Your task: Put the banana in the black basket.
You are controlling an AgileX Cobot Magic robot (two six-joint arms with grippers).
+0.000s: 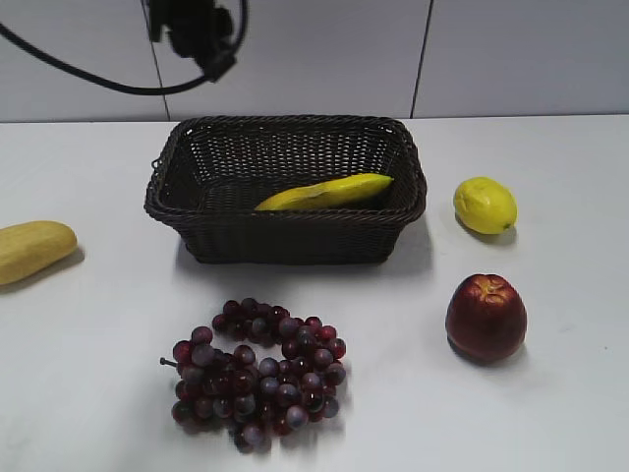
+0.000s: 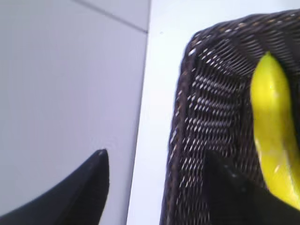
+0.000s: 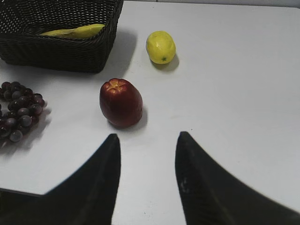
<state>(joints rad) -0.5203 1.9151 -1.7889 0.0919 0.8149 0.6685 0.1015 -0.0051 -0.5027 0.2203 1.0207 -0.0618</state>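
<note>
The banana (image 1: 324,192) lies inside the black basket (image 1: 197,236) at the table's back middle, slanting across its floor. It also shows in the left wrist view (image 2: 274,131) and in the right wrist view (image 3: 75,32). My left gripper (image 2: 157,159) is open and empty, raised by the basket's rim (image 2: 187,117); part of its arm (image 1: 201,29) shows at the top of the exterior view. My right gripper (image 3: 147,140) is open and empty above the bare table, short of the red apple. The basket stands far left in the right wrist view (image 3: 56,54).
A bunch of dark grapes (image 1: 260,374) lies in front of the basket. A red apple (image 1: 486,317) and a lemon (image 1: 484,205) sit to the right. A dull yellow oblong fruit (image 1: 31,250) lies at the left edge. A grey wall stands behind.
</note>
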